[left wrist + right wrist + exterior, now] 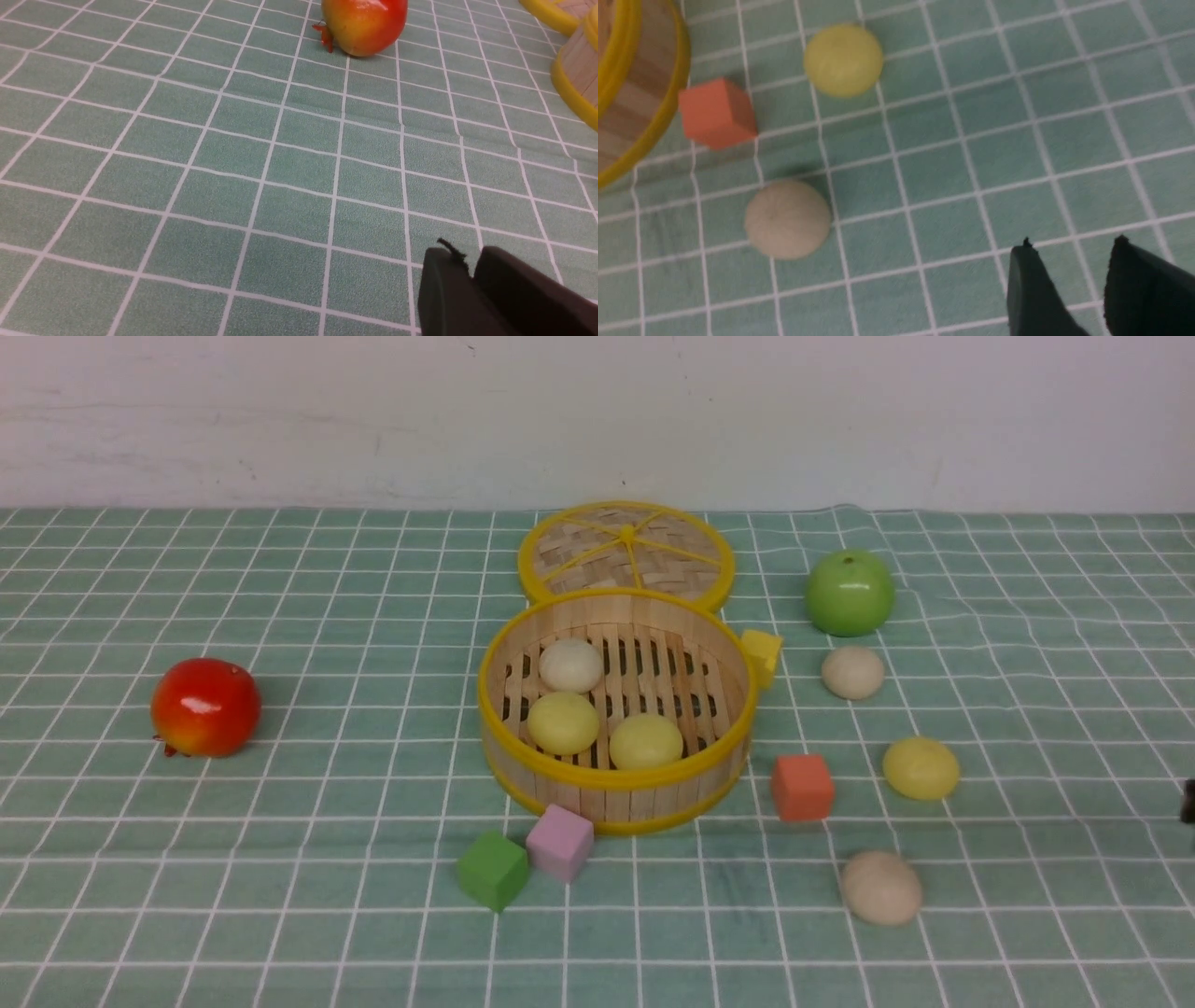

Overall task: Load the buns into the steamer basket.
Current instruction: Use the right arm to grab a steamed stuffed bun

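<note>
The steamer basket (pixel 616 793) stands mid-table and holds three buns: an off-white one (pixel 571 665) and two pale yellow ones (pixel 563 722) (pixel 645 741). To its right, three more buns lie on the cloth: a beige one (pixel 852 672), a yellow one (pixel 920 768) and, nearest, another beige one (pixel 880 888). My right gripper (pixel 1073 245) hovers open and empty, off to the side of the yellow bun (pixel 843 60) and the near beige bun (pixel 788 219). My left gripper (pixel 467 256) is empty over bare cloth, its tips a narrow slit apart.
The flat woven lid (pixel 625 555) lies behind the basket, with a green apple (pixel 850 592) to its right. A red fruit (pixel 205 707) sits far left. Yellow (pixel 761 656), orange (pixel 802 787), pink (pixel 559 842) and green (pixel 492 870) cubes ring the basket.
</note>
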`<state>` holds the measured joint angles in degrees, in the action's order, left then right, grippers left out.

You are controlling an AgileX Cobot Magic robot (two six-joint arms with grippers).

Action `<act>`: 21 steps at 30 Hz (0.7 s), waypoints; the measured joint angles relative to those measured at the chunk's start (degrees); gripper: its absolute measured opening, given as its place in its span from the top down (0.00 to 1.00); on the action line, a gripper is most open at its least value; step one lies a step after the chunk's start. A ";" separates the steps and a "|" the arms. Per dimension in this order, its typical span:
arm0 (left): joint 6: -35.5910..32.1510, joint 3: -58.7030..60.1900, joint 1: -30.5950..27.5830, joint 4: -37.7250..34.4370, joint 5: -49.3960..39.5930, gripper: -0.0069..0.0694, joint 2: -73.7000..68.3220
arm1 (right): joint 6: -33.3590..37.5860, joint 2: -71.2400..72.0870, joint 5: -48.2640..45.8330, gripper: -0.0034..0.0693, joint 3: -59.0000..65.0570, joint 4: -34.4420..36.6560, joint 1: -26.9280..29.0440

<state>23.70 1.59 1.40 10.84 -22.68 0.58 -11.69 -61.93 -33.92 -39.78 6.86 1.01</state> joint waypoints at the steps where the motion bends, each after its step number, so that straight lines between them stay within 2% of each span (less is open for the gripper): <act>1: 0.00 0.00 0.00 0.00 0.00 0.79 0.00 | 3.28 -1.65 -0.30 0.62 0.00 2.57 0.00; 2: 0.00 0.00 0.00 0.00 0.00 0.79 0.00 | 3.28 -2.04 -0.27 0.62 0.00 3.26 0.00; 3: 0.00 0.00 0.00 0.00 0.00 0.79 0.00 | 8.93 -5.18 -0.68 0.62 0.00 8.86 0.00; 7: 0.00 0.00 0.00 0.00 0.00 0.79 0.00 | 23.13 -11.63 -2.59 0.62 -1.04 21.82 0.00; 10: 0.00 0.00 0.00 0.00 0.00 0.79 0.00 | 28.83 -15.06 -4.94 0.62 -4.12 26.61 -0.05; 14: 0.00 0.00 0.00 0.00 0.00 0.79 0.00 | 30.48 -19.21 -6.29 0.62 -10.19 26.87 -2.05; 18: 0.00 0.00 0.00 0.00 0.00 0.79 0.00 | 30.31 -23.50 -6.29 0.62 -15.32 23.77 -8.98; 21: 0.00 0.00 0.00 0.00 0.00 0.79 0.00 | 27.68 -26.70 -6.29 0.62 -18.06 20.58 -13.25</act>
<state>23.70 1.59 1.40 10.84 -22.68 0.58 15.99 -88.63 -40.21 -57.84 27.43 -12.24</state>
